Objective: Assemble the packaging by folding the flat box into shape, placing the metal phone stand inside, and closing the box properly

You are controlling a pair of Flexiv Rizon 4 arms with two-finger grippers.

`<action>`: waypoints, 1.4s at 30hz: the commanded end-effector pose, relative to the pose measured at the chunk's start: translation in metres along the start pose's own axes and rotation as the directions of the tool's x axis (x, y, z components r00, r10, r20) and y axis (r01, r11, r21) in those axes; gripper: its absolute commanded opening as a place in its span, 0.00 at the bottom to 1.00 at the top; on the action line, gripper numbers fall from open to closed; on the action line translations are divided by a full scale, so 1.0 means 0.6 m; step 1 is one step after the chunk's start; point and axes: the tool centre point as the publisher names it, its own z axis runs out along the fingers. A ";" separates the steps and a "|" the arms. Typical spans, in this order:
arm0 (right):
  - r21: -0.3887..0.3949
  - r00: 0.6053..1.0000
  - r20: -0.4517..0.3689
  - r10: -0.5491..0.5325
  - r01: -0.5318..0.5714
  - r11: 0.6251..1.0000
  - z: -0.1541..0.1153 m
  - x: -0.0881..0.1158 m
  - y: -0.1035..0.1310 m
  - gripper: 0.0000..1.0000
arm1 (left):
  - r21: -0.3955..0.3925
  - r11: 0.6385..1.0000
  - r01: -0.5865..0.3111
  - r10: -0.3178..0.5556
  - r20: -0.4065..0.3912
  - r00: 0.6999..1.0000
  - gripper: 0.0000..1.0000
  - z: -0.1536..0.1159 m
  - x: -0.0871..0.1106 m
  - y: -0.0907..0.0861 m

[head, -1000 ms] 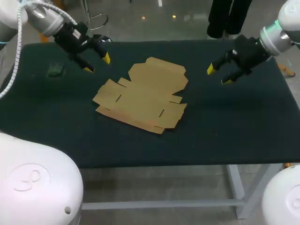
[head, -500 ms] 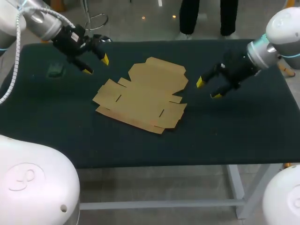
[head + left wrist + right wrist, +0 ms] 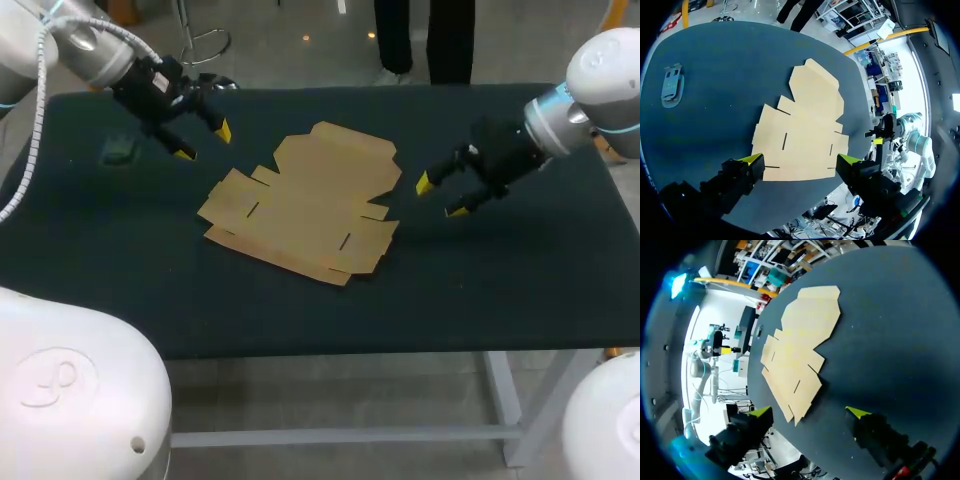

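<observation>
flat box [image 3: 305,205] lies between the spread left hand [image 3: 204,142] and spread right hand [image 3: 440,197], untouched.

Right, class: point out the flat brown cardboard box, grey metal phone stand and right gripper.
flat brown cardboard box [image 3: 305,205], head view, middle panel.
grey metal phone stand [image 3: 671,86], left wrist view, flat plate.
right gripper [image 3: 440,197], head view, between yellow tips.

Count on the dark table surface [image 3: 520,280]: one flat, unfolded brown cardboard box blank [image 3: 305,205] and one grey metal phone stand [image 3: 118,150] near the left edge. Two black, yellow-tipped grippers were present: one left gripper [image 3: 205,141] and one right gripper [image 3: 440,197].
</observation>
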 end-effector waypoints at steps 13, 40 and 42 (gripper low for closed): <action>0.096 0.987 -0.019 0.163 -0.160 0.982 0.076 0.026 -0.059 1.00 | 0.185 0.982 0.034 -0.045 0.054 0.998 1.00 0.011 0.013 0.040; 0.097 0.943 -0.167 0.287 -0.274 0.957 0.181 -0.002 -0.029 0.45 | 0.194 0.980 0.042 -0.051 0.043 0.998 1.00 0.018 -0.001 0.050; 0.096 0.942 -0.167 0.292 -0.279 0.955 0.184 -0.005 -0.025 0.42 | 0.193 0.980 0.042 -0.051 0.043 0.998 1.00 0.018 -0.002 0.050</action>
